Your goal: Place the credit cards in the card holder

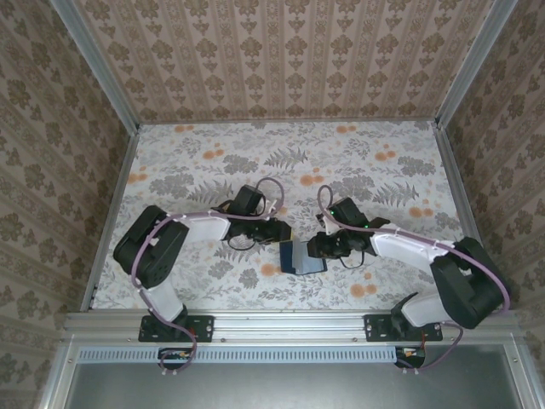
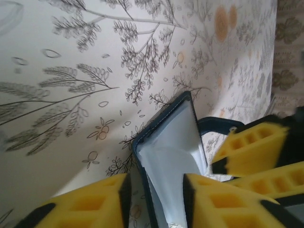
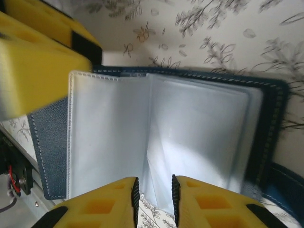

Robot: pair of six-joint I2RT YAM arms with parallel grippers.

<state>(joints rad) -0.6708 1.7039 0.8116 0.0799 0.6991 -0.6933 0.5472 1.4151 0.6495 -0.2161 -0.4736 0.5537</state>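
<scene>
The card holder (image 1: 303,256) sits on the near middle of the bench (image 1: 366,170), right between the two arms. It is a small navy rectangle with a grained, leather-like cover and a line of pale stitching (image 3: 274,128) running round its edge. It is spread open, and inside are clear plastic leaves (image 3: 118,133), glossy and a little milky, creased at the spine and catching the light. From the left wrist the cover shows edge-on, thin and dark, with one leaf standing up from it. The bench cloth is matte and pale, printed with grey ferns and orange blossoms, and the walls (image 1: 281,51) around it carry a brown damask stripe.

Both pincers have chunky yellow fingers (image 2: 90,204) moulded with square recesses and backed in black. The left pincer (image 2: 156,194) stands apart, one finger on either side of the holder's raised leaf and cover edge, with daylight showing beside them. The right pincer (image 3: 153,199) is partly open, a clear gap left between its fingers, and the lower edge of a clear leaf dips into that gap. It is not actually pinching the leaf
</scene>
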